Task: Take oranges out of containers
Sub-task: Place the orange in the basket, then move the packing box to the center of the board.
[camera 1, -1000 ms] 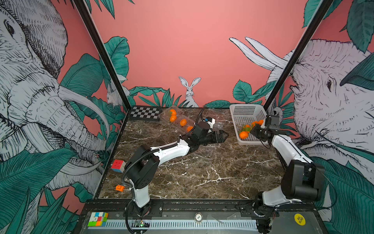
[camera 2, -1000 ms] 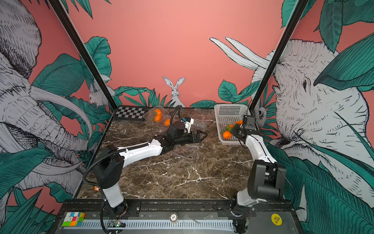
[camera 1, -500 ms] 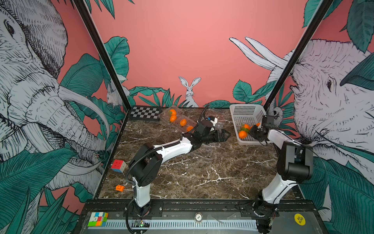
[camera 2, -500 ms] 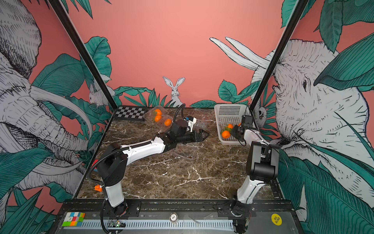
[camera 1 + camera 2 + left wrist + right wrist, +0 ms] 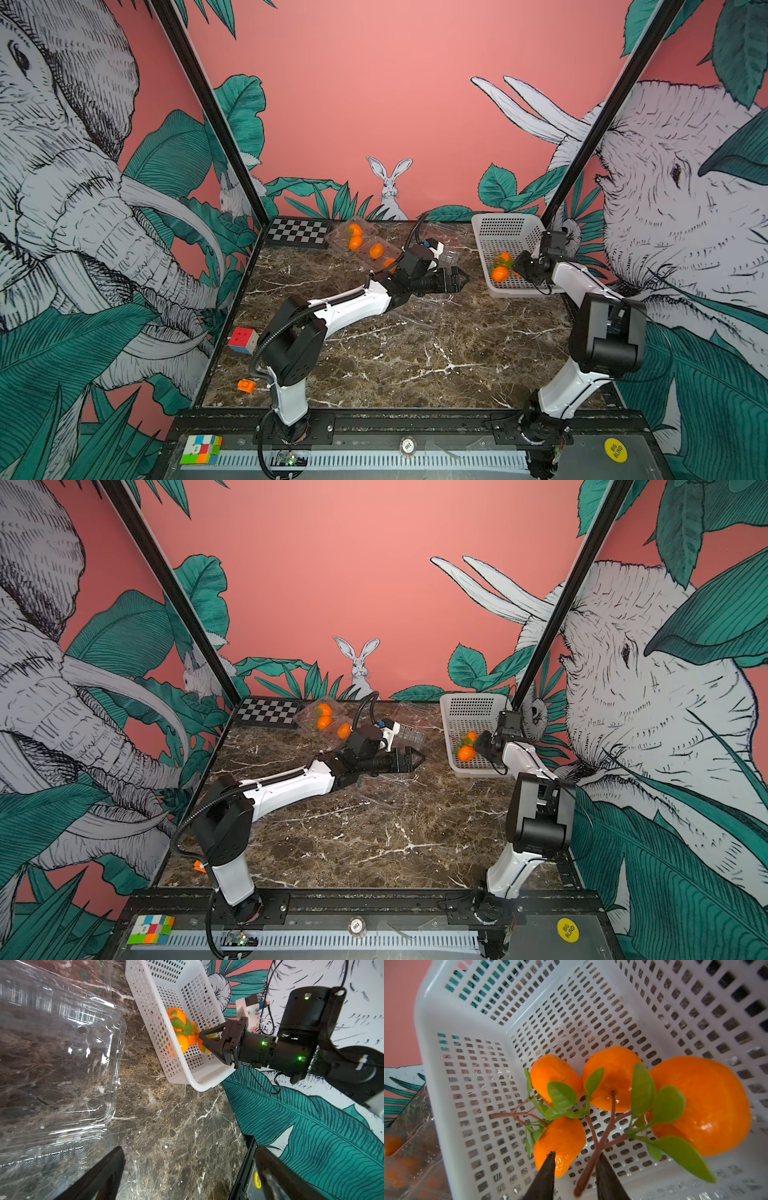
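The right gripper (image 5: 577, 1153), pressed shut a second ago, now has jaws parted with a brown stem (image 5: 586, 1174) loose between them, low in the white perforated plastic basket (image 5: 507, 218) at the far right corner of the dark marble tabletop (image 5: 415, 353). The left gripper (image 5: 462, 279) stays spread wide near an empty clear plastic clamshell container (image 5: 62, 1064). Four small glossy bright-orange oranges (image 5: 616, 1076) with green leaves lie clustered in the basket, and others (image 5: 376, 251) sit in clear clamshells along the far edge.

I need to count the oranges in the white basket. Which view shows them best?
The right wrist view: four oranges with leafy stems, close up in the basket. The left wrist view shows them partly behind the basket's mesh wall; both top views show small orange spots.
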`<state>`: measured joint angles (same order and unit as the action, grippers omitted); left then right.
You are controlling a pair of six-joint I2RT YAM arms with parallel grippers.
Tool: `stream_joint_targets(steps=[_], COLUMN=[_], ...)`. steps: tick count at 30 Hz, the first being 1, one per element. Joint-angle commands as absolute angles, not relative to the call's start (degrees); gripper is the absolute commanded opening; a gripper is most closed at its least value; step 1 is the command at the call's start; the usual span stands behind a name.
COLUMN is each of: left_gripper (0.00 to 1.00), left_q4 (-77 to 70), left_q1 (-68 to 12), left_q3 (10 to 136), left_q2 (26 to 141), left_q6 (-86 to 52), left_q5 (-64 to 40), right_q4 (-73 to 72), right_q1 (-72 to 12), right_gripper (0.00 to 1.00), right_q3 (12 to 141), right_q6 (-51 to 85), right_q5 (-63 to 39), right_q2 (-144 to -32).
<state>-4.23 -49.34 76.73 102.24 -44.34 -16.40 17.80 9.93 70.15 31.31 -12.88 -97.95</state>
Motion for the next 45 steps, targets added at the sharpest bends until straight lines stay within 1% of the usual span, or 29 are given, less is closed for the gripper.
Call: stream_joint_targets(steps=[1, 3, 5, 7, 9, 12, 13, 18, 20, 21, 23, 29, 33, 35, 39, 41, 45], left_gripper=[0.99, 0.99, 0.99, 0.99, 0.99, 0.99, 0.99, 0.99, 0.99, 0.99, 0.99, 0.99, 0.99, 0.99, 0.99, 0.99, 0.99], left_q4=[-2.0, -0.7, 0.7, 1.1, 1.3, 2.6, 3.1, 2.1, 1.2, 0.7, -0.4, -4.0, -5.2, -5.4, -5.5, -5.0, -4.1], left_q1=[-48.8, -48.2, -47.4, -46.2, -44.9, -43.2, -42.7, -40.5, -40.5, -38.8, -38.4, -38.4, -38.5, -38.4, -38.4, -38.4, -38.4], left_q3=[75.9, 75.8, 75.3, 74.0, 72.3, 69.7, 68.5, 61.1, 57.9, 56.8, 53.7, 47.1, 44.6, 44.0, 43.2, 42.8, 42.4], left_q2=[97.1, 95.9, 94.2, 92.1, 89.6, 86.4, 85.1, 80.7, 79.6, 79.2, 78.1, 75.3, 74.4, 74.1, 73.1, 72.7, 71.7], left_q6=[-41.8, -40.8, -39.7, -39.3, -39.1, -38.1, -37.8, -38.9, -39.7, -40.1, -41.1, -43.5, -44.5, -44.8, -44.8, -44.7, -44.2], left_q5=[-15.2, -15.0, -14.5, -14.2, -13.9, -13.0, -12.6, -11.7, -11.8, -11.9, -11.9, -11.6, -11.6, -11.6, -11.4, -11.3, -11.0], right_q4=[19.3, 19.5, 20.1, 20.1, 20.4, 21.5, 21.5, 21.4, 20.1, 19.2, 18.5, 15.6, 14.0, 13.9, 15.5, 18.2, 19.6], right_q1=[9.9, 9.8, 9.4, 8.5, 7.0, 2.6, 0.3, -11.5, -16.0, -18.4, -22.8, -30.1, -32.0, -32.3, -32.1, -31.4, -27.8], right_gripper=[0.42, 0.49, 0.57, 0.70, 0.80, 0.97, 0.99, 0.99, 0.97, 0.94, 0.86, 0.73, 0.65, 0.59, 0.50, 0.42, 0.34], right_q3=[71.3, 70.9, 70.3, 69.5, 68.6, 66.6, 65.5, 58.4, 55.5, 54.3, 52.7, 50.5, 51.6, 52.7, 55.7, 58.6, 61.3], right_q6=[30.3, 30.3, 30.0, 29.8, 29.5, 28.5, 28.3, 28.9, 30.1, 30.6, 31.4, 33.5, 34.0, 33.8, 32.2, 30.2, 26.6], right_q5=[-13.3, -13.6, -13.3, -13.3, -13.5, -12.3, -12.0, -9.7, -9.5, -9.2, -8.0, -5.9, -6.3, -6.0, -1.6, -0.1, 2.0], right_q2=[-93.5, -92.2, -88.3, -85.5, -82.7, -78.7, -77.5, -75.7, -76.7, -77.3, -79.0, -84.6, -89.9, -91.3, -96.2, -98.2, -99.6])
